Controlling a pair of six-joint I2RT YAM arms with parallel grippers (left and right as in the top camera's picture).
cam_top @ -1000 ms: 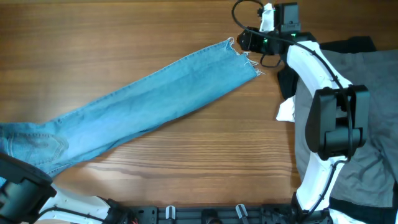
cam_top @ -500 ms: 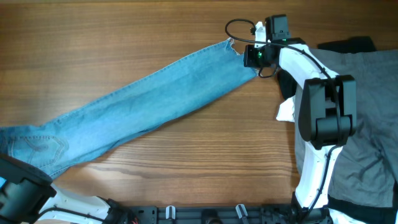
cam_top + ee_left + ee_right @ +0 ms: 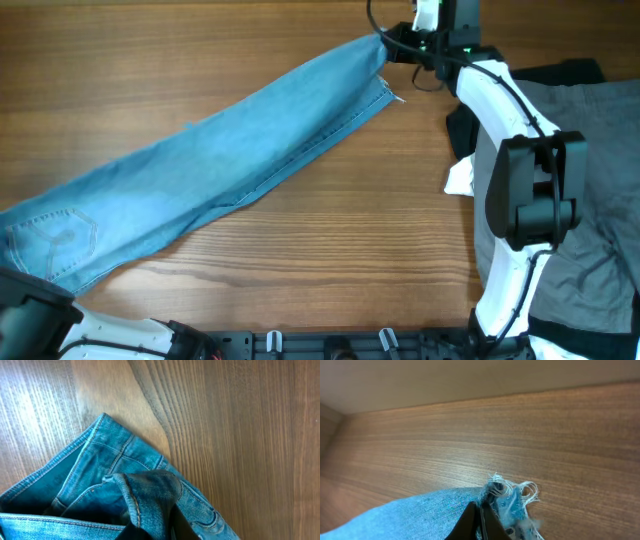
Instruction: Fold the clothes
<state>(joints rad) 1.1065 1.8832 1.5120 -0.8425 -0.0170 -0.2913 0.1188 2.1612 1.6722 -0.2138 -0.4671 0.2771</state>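
The clothes are a pair of light blue jeans [image 3: 220,160] stretched in a long diagonal from the near left to the far right of the table. My right gripper [image 3: 392,45] is at the far end, shut on the frayed hem [image 3: 512,492], with its black fingers [image 3: 470,522] pinching the denim. In the left wrist view a fold of the waistband [image 3: 145,495] rises between the dark fingers of my left gripper [image 3: 150,532], which is shut on it. A stitched back pocket [image 3: 55,230] shows near the left edge.
A plain grey garment [image 3: 590,200] lies at the right under my right arm, with a black cloth [image 3: 560,75] behind it and a small white piece [image 3: 462,180] at its left edge. A rail with hooks [image 3: 330,345] runs along the near edge of the wooden table [image 3: 150,60].
My right gripper has shut on the hem and drawn it up and away, toward the far edge. The leg has swung with it. My left gripper has closed on the waistband.
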